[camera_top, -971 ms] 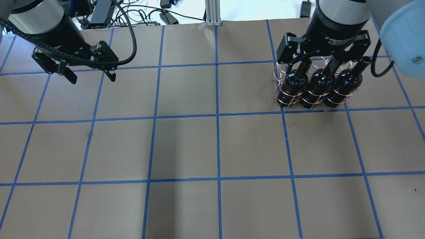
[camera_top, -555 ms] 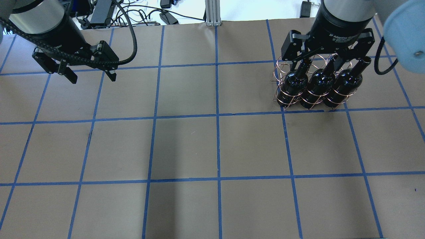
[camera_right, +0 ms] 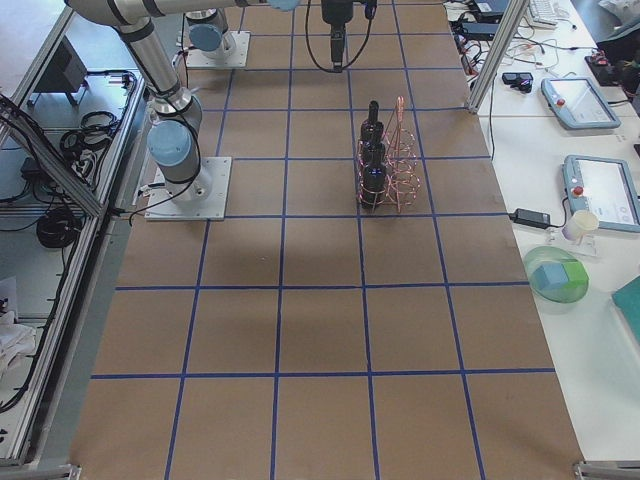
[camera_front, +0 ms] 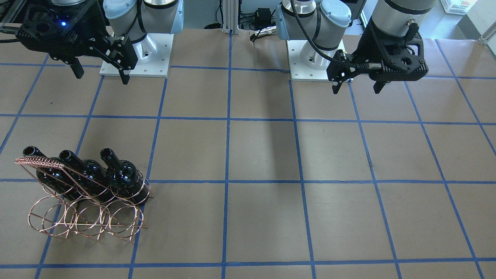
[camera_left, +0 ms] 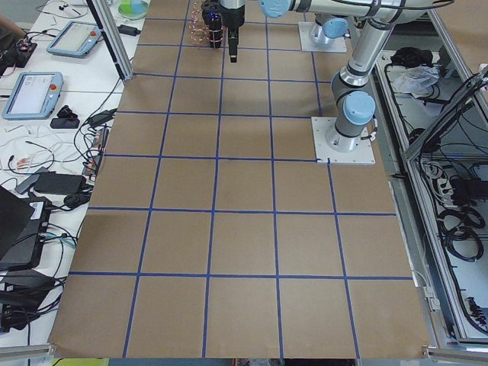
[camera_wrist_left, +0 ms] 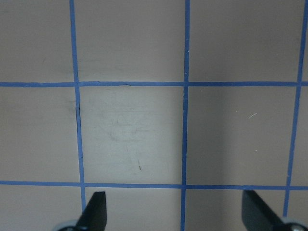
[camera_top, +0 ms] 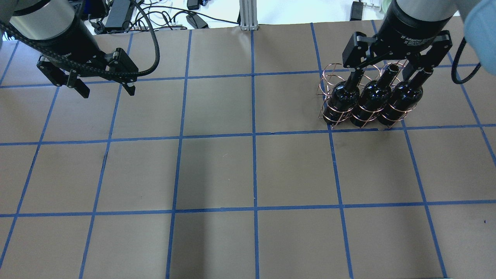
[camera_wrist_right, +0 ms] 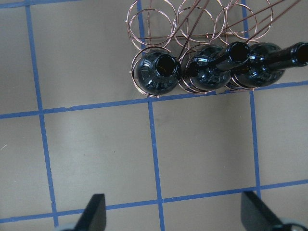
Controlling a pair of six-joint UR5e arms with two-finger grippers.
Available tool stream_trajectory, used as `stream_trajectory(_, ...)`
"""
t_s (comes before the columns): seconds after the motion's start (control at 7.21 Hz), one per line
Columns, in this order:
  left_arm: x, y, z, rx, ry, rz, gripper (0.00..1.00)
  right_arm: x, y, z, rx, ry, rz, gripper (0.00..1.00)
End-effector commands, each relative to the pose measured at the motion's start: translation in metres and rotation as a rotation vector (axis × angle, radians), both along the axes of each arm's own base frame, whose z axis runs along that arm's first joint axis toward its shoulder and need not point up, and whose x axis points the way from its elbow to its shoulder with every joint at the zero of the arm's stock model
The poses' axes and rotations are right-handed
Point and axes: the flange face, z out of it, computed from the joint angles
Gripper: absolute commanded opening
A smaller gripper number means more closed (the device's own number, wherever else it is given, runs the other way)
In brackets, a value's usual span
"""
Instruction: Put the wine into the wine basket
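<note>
Paper-covered bench (camera_top: 217, 170) is carrying wine basket (camera_front: 40, 162), three wine bottles (camera_top: 372, 101) standing in one row; left hand (camera_top: 108, 93), right hand (camera_front: 102, 76) hanging open, empty.

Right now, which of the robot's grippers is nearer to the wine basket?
Right. The right gripper hangs above the table just robotward of the wine basket; the left gripper hangs far across the table.

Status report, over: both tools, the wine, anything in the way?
Left tool open, empty. Right tool open, holding nothing. Three wine bottles seated in wine basket. No obstruction seen.
</note>
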Motion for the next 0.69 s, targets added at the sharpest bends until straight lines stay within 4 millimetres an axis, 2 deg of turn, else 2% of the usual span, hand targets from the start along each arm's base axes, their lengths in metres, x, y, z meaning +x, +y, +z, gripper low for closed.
stream_trajectory(0.0, 0.0010, -0.0012, -0.0023, 0.005, -0.031, -0.005, 1.00, -0.0001, 0.0008, 0.0010, -0.003, 0.000, -0.001, 1.00)
stream_trajectory(0.56, -0.0011, -0.0023, -0.0038, 0.005, -0.017, 0.003, 1.00, 0.0005, 0.0008, 0.0010, -0.003, -0.006, -0.001, 1.00)
